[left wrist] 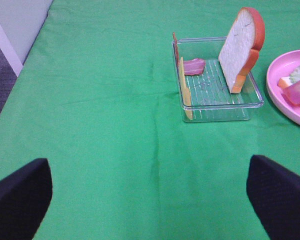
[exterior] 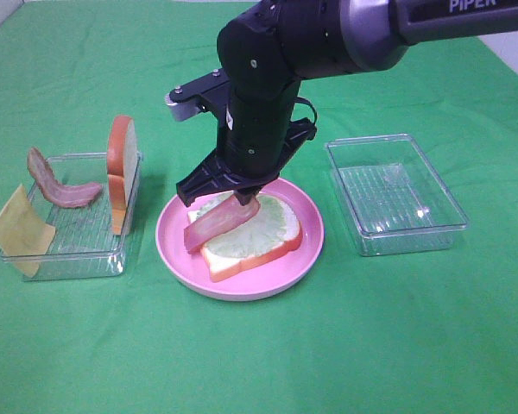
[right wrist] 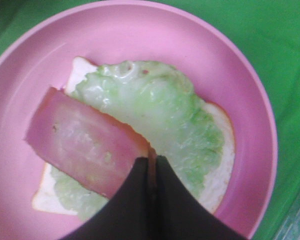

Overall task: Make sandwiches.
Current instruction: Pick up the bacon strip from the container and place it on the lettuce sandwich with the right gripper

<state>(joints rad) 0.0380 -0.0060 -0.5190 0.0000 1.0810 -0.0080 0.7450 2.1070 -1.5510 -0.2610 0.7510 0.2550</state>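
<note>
**Right gripper clamped on bacon over the plate; left gripper wide open**

- Nearest: green cloth (exterior: 259,362) covers the whole table.
- Left gripper (left wrist: 147,162): jaws spread wide above the cloth, gripping nothing. The loaded tray sits ahead of it.
- Centre: pink plate (exterior: 306,252). A bottom bread slice (exterior: 242,261) lies flat on it, with a lettuce leaf (exterior: 261,228) spread on top.
- Right gripper (exterior: 242,197): fingertips pinched tight on one end of the held bacon strip (exterior: 214,226). The strip slopes down toward 8 o'clock across the lettuce. I can't tell whether its low end touches.
- 9 o'clock of the plate: left tray (exterior: 78,264), clear plastic.
  - A cheese slice (exterior: 22,231) leans at its 8 o'clock corner, poking over the rim.
  - A spare bacon strip (exterior: 60,188) is draped at its 11 o'clock side.
  - An upright bread slice (exterior: 123,168) stands on edge against the 3 o'clock wall.
- 3 o'clock of the plate: right tray (exterior: 397,198), clear plastic, apart from the plate.
- Farthest: the right arm comes in from 1 o'clock and drops straight over the plate.
</note>
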